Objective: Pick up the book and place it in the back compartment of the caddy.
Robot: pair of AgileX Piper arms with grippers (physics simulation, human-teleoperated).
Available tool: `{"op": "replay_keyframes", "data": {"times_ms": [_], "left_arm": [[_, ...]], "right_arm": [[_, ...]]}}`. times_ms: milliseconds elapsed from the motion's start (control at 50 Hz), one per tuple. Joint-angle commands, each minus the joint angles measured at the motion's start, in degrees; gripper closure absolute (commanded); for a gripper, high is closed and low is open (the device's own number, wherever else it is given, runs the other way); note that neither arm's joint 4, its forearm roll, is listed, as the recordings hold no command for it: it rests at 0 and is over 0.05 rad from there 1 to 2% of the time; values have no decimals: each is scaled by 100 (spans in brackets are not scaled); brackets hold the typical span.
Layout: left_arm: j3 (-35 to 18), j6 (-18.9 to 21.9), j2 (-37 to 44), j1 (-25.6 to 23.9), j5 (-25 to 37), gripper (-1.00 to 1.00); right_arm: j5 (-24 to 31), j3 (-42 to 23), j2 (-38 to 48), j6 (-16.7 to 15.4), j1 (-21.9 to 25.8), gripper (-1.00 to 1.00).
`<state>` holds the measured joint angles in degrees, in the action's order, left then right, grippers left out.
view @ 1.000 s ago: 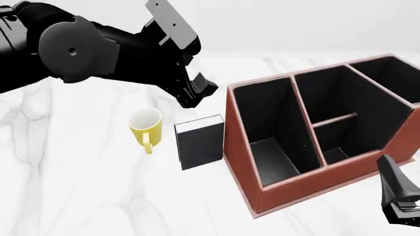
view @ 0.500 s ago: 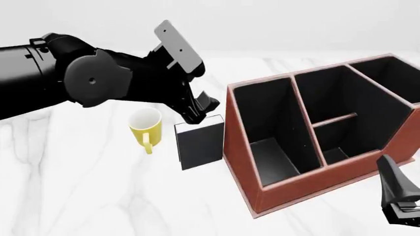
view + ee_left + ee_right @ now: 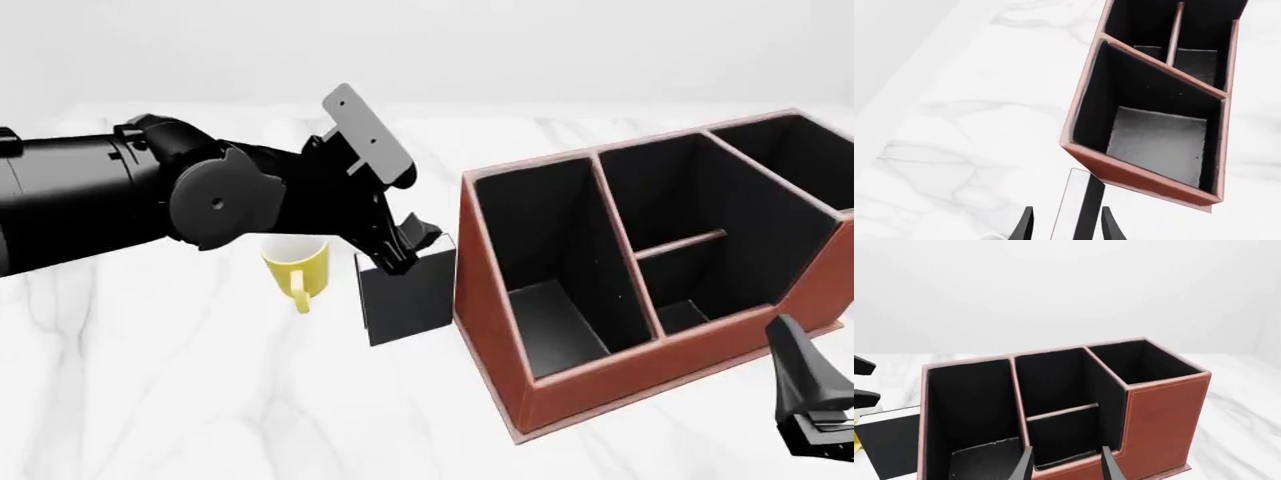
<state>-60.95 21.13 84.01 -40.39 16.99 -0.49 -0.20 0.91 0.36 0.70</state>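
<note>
books: 1 — book [image 3: 407,300] | mugs: 1 — mug [image 3: 296,268] | caddies: 1 — caddy [image 3: 501,330] | arms: 2 | tabletops: 1 — tabletop [image 3: 174,390]

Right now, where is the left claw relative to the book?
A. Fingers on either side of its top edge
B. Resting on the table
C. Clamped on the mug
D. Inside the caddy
A: in the left wrist view, the left claw brackets the upright book, one finger on each side.

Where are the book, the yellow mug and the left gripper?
book [image 3: 407,300], front view, black front cover.
yellow mug [image 3: 302,268], front view, outer wall below the rim.
left gripper [image 3: 1063,226], left wrist view, midway between fingertips, straddling the book's top edge.
</note>
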Motion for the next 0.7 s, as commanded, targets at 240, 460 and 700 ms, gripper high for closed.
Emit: {"op": "replay_keyframes", "data": {"times_ms": [240,460,700], "left_arm": [[199,-35,207,32,-316,-100],[252,32,470,154,-519,-100],[249,-14,630,48,-595,-100]], "right_arm": [[-25,0,23,0,12,-100],[-51,0,51,0,11,-100],[-61,-2,63,4,20,-100]]}}
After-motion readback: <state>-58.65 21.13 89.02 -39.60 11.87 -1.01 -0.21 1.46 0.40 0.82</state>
